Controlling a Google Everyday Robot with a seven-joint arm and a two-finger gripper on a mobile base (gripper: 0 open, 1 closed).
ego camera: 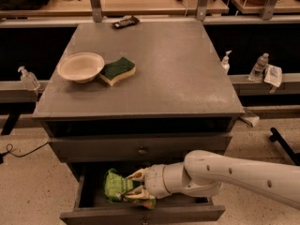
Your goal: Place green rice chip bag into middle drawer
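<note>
The green rice chip bag (pixel 114 185) is crumpled and lies inside the open middle drawer (pixel 84 198), at its left part. My gripper (pixel 133 186) reaches into the drawer from the right on a white arm (pixel 234 175). Its pale fingers (pixel 136 175) sit above and below the bag's right end and are opening to let it go. The drawer front (pixel 140 215) with its small knob shows along the bottom edge. The closed drawer (pixel 140 149) with a knob is just above.
On the grey cabinet top (pixel 187 74) stand a beige bowl (pixel 80 66) and a green-and-yellow sponge (pixel 118 70). A black remote (pixel 125 22) lies at the back edge. Bottles (pixel 258 65) stand on the side rail at right, one (pixel 28 78) at left.
</note>
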